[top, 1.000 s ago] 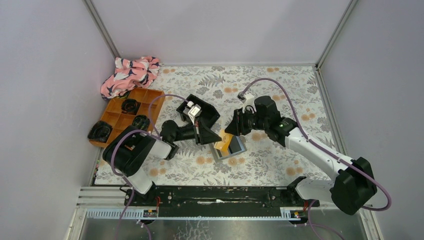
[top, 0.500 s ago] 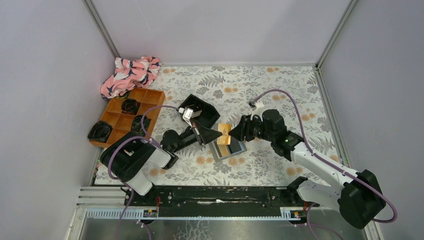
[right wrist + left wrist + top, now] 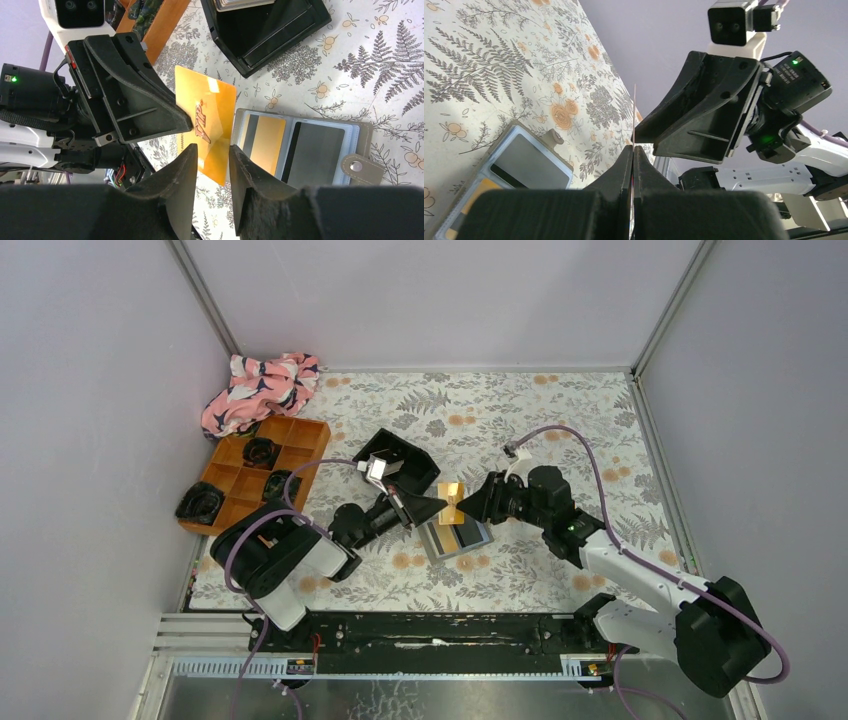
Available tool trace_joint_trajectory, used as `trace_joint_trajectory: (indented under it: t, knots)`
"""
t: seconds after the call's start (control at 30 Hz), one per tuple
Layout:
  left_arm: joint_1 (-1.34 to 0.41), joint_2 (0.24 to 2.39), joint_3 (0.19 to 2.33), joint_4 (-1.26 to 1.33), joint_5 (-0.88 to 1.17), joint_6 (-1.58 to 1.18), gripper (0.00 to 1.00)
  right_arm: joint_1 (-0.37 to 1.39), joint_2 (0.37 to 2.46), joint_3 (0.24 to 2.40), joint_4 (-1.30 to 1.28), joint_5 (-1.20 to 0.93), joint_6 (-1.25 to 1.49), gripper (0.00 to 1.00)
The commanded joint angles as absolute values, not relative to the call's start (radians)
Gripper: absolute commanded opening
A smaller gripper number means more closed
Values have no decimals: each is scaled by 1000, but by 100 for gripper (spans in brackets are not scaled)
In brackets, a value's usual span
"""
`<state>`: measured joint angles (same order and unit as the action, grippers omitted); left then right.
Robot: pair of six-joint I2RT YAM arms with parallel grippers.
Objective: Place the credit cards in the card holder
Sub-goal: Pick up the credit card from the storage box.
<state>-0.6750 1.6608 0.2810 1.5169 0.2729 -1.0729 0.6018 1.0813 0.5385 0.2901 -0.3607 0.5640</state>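
Gold credit card (image 3: 206, 132) is pinched by the closed left fingers (image 3: 620, 172), just beyond the spread right fingers (image 3: 176, 172).

Both arms stretched inward, tips nearly meeting. Left pincer (image 3: 440, 506) clamped tight on gold card (image 3: 451, 501); right pincer (image 3: 464, 509) jaws parted, just beside the card.

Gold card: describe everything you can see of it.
The gold card is a thin, glossy, plastic-looking rectangle with rounded corners and reddish "VIP" lettering on its face. It is held in the air next to the open card holder, pinched at one edge by the shut left gripper. The open right gripper faces it closely; whether they touch cannot be told.
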Motion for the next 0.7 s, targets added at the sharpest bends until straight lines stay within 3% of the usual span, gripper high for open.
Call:
trace_joint_trajectory:
  t: [0.0,0.67]
  knots:
    - [-693,1666,315,1600,249,-1094,0,603,1083,525,430,-420,620,35]
    - [-695,1608,289,1600,253,-1091,0,596,1033,491,407,-382,595,43]
